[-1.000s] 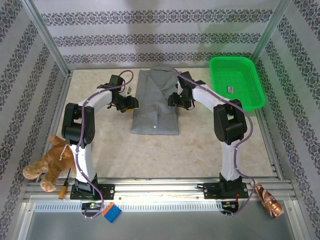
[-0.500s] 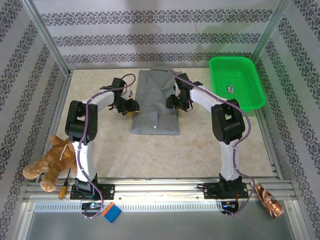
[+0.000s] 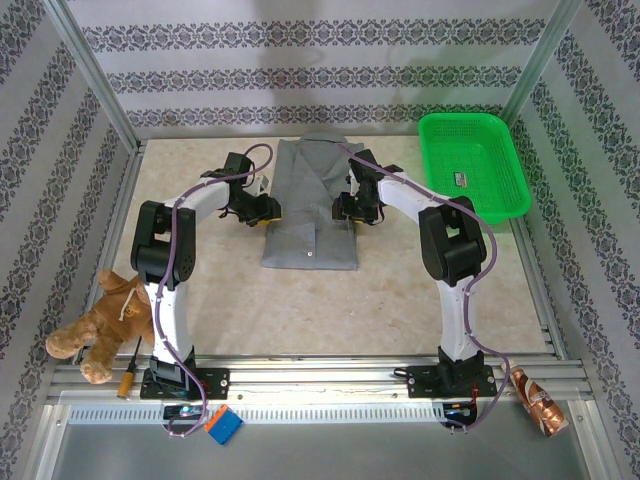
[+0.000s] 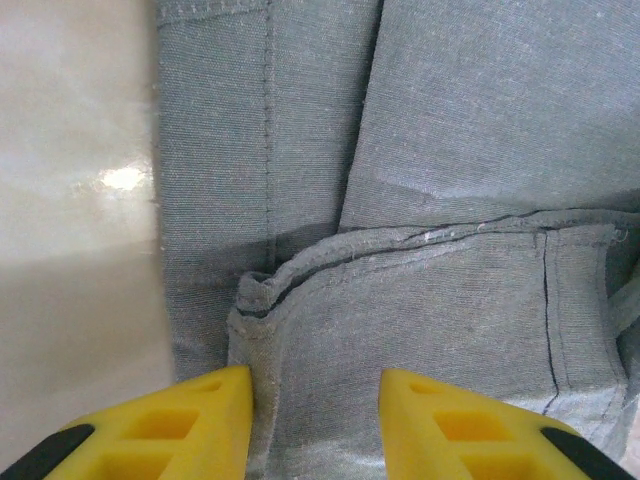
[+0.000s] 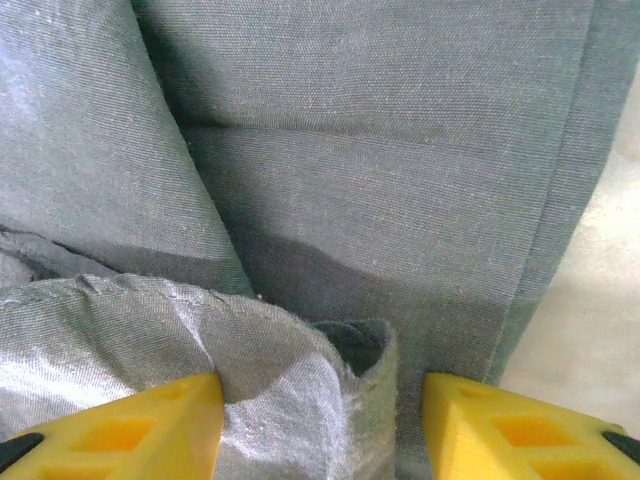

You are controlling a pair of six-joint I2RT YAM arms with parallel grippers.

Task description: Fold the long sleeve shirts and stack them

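Observation:
The grey long sleeve shirt point(image 3: 310, 235) lies folded into a narrow rectangle at the middle back of the table, collar toward the far wall. My left gripper point(image 3: 262, 212) sits at its left edge and my right gripper point(image 3: 345, 208) at its right edge, both low on the cloth. In the left wrist view a raised stitched fold of shirt point(image 4: 400, 300) lies between the open yellow fingers point(image 4: 200, 420), pressing on the left one. In the right wrist view a bunched fold point(image 5: 290, 390) stands between the open fingers point(image 5: 150, 425), apart from the right one.
A green basket point(image 3: 462, 117) stands at the back right, close to the right arm. A brown plush toy point(image 3: 95, 330) lies at the near left by the left arm's base. A crumpled brown can point(image 3: 537, 400) and a blue item point(image 3: 223, 425) rest on the front rail.
Both grippers have lowered slightly onto the shirt's side edges. The left jaws have narrowed a little. The shirt keeps its place and shape.

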